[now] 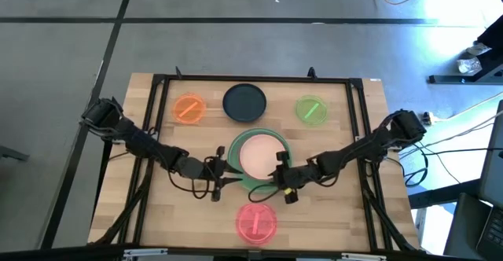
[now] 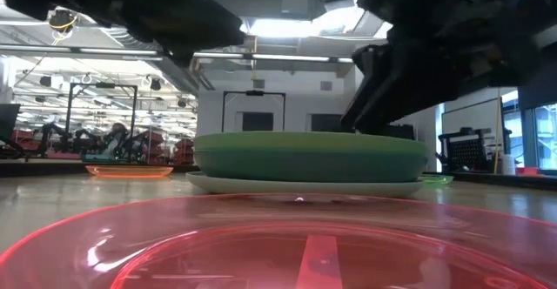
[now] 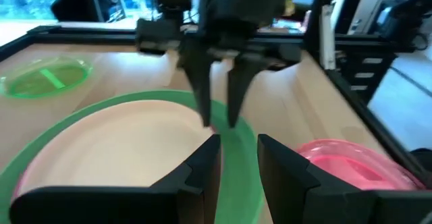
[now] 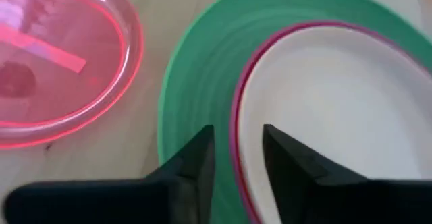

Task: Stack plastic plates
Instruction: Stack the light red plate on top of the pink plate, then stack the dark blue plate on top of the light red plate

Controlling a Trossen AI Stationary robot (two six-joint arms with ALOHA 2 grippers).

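Pink-red small plate (image 2: 296,245) lies nearest; mid-desk, right claw (image 4: 237,160) straddles the peach plate (image 1: 259,155) rim unclenched, left claw (image 3: 236,160) released opposite, so uneven closing could skew the green plate (image 1: 248,180) stack.

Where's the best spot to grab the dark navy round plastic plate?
Probably the thin raised rim of the dark navy round plastic plate, on its edge facing the stack, coming from above: it lies flat on the table, so only the rim offers fingers a pinch.
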